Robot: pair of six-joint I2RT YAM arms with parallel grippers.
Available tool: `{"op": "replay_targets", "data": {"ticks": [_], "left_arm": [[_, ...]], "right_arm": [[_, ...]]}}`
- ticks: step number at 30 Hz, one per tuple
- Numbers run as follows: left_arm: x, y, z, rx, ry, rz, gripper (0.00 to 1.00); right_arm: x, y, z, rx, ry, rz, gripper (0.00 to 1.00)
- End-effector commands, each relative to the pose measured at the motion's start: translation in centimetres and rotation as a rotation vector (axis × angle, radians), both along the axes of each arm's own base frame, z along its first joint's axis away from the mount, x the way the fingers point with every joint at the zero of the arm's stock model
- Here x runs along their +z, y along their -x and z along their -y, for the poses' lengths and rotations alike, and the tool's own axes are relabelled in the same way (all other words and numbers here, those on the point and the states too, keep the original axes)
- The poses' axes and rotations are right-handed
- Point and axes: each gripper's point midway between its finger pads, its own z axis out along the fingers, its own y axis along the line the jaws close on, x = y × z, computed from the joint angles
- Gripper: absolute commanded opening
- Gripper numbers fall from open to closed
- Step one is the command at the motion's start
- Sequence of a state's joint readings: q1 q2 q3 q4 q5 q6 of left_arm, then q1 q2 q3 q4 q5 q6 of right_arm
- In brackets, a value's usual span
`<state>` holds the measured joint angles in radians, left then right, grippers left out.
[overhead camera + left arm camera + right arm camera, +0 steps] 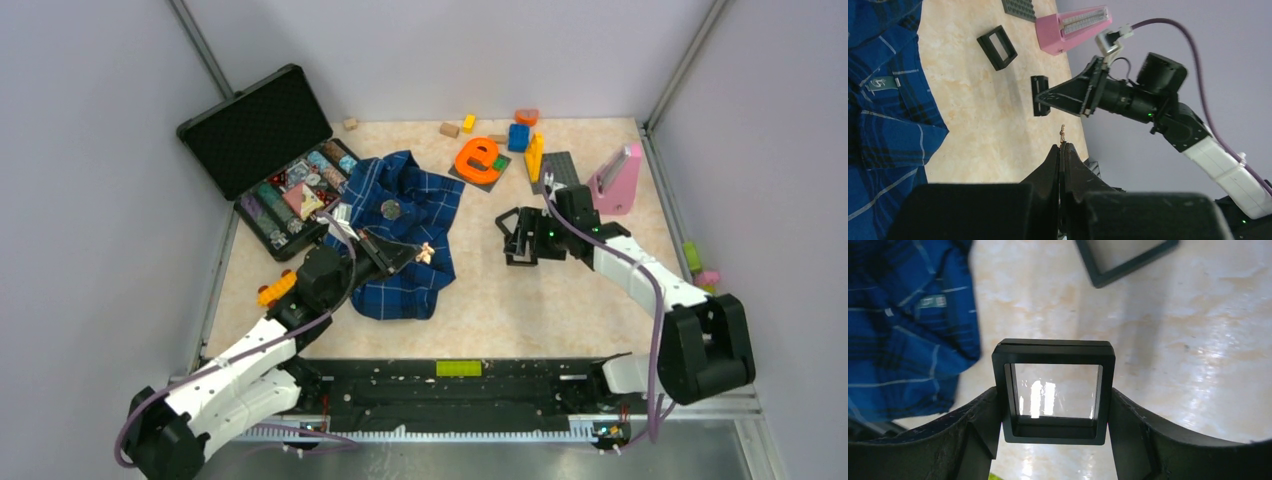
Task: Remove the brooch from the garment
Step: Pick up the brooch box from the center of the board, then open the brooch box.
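Note brooch (pixel 391 209) on shirt (pixel 410 285), apart from the 2 grippers. Note left gripper (pixel 1061 146) pinched fully closed on tiny gold piece (pixel 1062 133), and right gripper (pixel 1053 402) clamped across frame (pixel 1053 348). Expect loss of gold piece on any slackening: minimal purchase at tips. Avoid dragging shirt and tipping brooch into folds. Guard against frame twisting out of grip. With 2 grippers occupied, expect no free tool for brooch.

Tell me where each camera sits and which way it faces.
Top external: above and behind, facing down on the beige table; both arms show.
Left wrist: faces past the shut left claw toward the right arm.
Right wrist: faces down; the right claw grips a black square frame.
All three share the dark blue plaid shirt.
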<state>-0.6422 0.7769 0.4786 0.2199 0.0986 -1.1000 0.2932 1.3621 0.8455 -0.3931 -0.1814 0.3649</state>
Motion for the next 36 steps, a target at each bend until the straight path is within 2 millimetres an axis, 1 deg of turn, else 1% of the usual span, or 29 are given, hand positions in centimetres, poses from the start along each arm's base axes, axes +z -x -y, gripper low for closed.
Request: {"op": "replay_targets", "data": {"ticks": [1, 4, 7, 10, 14, 17, 22, 26, 36], "left_arm": [[1.6, -0.4, 1.6, -0.063, 0.035, 0.035, 0.00], [1.1, -0.7, 2.9, -0.111, 0.034, 0.017, 0.00], [1.4, -0.9, 4.1, -0.164, 0.055, 0.027, 0.00], [1.9, -1.0, 5.0, -0.205, 0.088, 0.051, 0.00], [2.0, -1.3, 5.8, -0.235, 0.103, 0.054, 0.00], [1.9, -1.4, 6.2, -0.253, 0.111, 0.050, 0.00], [2.4, -1.2, 7.1, -0.306, 0.136, 0.062, 0.00], [2.1, -1.5, 7.5, -0.316, 0.134, 0.050, 0.00], [0.4, -1.9, 8.2, -0.334, 0.121, 0.003, 0.00]], "right_arm": [[4.3, 1.2, -4.5, 0.127, -0.249, 0.077, 0.64], [5.8, 2.4, -6.3, 0.195, -0.329, 0.097, 0.63], [7.0, 3.6, -7.5, 0.257, -0.392, 0.108, 0.63], [7.6, 4.2, -7.8, 0.283, -0.410, 0.114, 0.63], [8.1, 4.9, -8.1, 0.321, -0.433, 0.113, 0.63], [8.4, 5.1, -8.5, 0.337, -0.446, 0.114, 0.63], [8.5, 5.1, -9.1, 0.352, -0.456, 0.107, 0.63], [8.8, 5.3, -9.6, 0.363, -0.466, 0.108, 0.63], [9.8, 5.5, -10.3, 0.383, -0.488, 0.116, 0.63]]}}
